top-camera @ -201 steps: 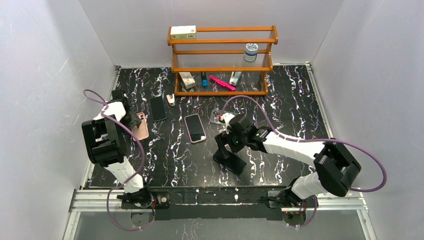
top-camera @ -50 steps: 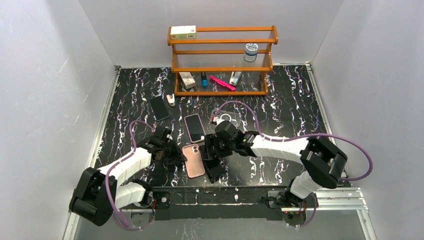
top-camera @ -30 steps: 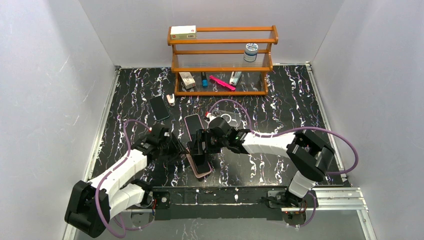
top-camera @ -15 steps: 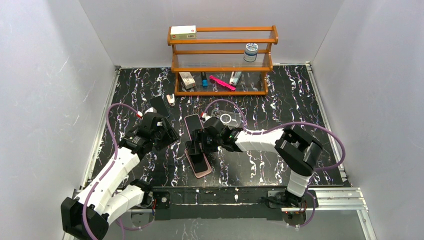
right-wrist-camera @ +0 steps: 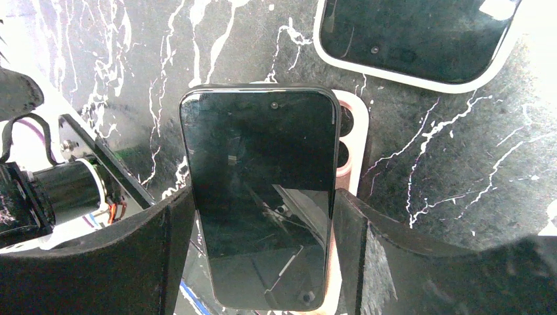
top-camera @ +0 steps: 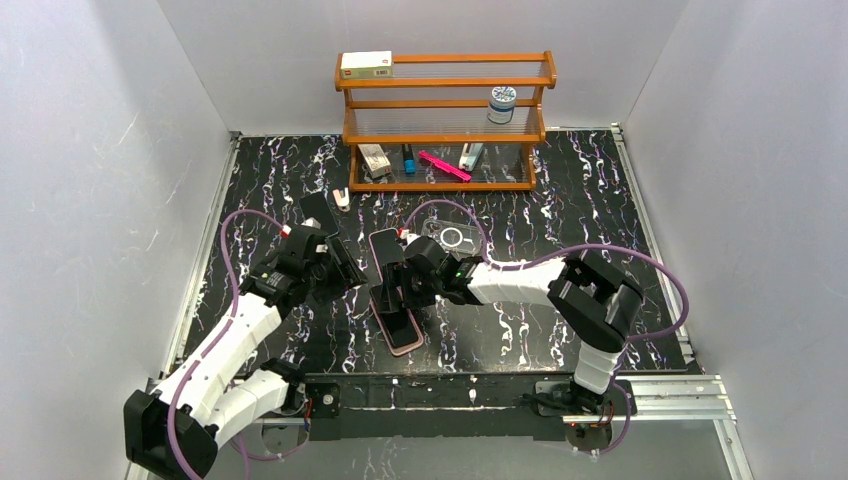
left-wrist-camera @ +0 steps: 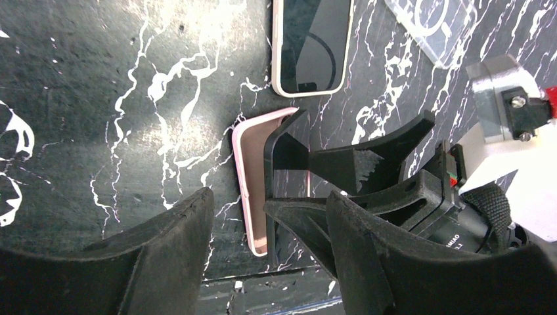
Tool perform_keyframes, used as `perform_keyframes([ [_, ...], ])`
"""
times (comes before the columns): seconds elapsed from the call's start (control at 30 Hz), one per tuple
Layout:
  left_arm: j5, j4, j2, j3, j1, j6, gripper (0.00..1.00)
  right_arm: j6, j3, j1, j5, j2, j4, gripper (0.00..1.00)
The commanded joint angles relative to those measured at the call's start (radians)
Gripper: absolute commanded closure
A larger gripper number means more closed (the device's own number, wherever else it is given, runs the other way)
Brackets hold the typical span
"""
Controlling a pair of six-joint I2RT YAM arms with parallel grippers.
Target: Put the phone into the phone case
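Note:
A pink phone case (top-camera: 404, 331) lies open side up near the table's front edge. My right gripper (top-camera: 392, 292) is shut on a black phone (top-camera: 386, 300) and holds it tilted just above the case. In the right wrist view the phone (right-wrist-camera: 259, 190) sits between my fingers (right-wrist-camera: 164, 243), with the case's rim (right-wrist-camera: 349, 141) showing beneath. My left gripper (top-camera: 338, 268) is open and empty, just left of the case. In the left wrist view the case (left-wrist-camera: 251, 190) lies ahead of my gripper (left-wrist-camera: 269, 243), with the phone edge-on (left-wrist-camera: 269, 167) over it.
A second phone in a pale case (top-camera: 384, 246) lies just behind the pink case. A clear case (top-camera: 452, 237) lies to its right. A black phone (top-camera: 318, 207) lies at the back left. A wooden shelf (top-camera: 445, 125) with small items stands at the back.
My left gripper carried the pink case to the front middle, let go and rose. My right gripper brought the black phone over the case.

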Motion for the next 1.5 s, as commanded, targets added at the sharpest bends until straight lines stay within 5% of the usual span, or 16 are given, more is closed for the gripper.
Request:
perform_keyframes([
  [0.0,0.062,0.004,0.007,-0.034,0.003,0.007,0.39,-0.01,0.024,0.003,0.022,-0.043,-0.034,0.31],
  [0.57,0.131,0.069,0.014,-0.12,0.003,-0.002,0.39,0.015,0.002,0.006,0.011,-0.12,-0.092,0.13],
  [1.07,0.219,0.209,0.114,-0.223,0.003,0.007,0.51,-0.043,-0.068,-0.034,0.005,-0.172,-0.086,0.38],
  [1.47,0.269,0.308,0.161,-0.267,0.003,0.005,0.55,-0.069,-0.131,-0.102,-0.105,-0.184,-0.014,0.38],
])
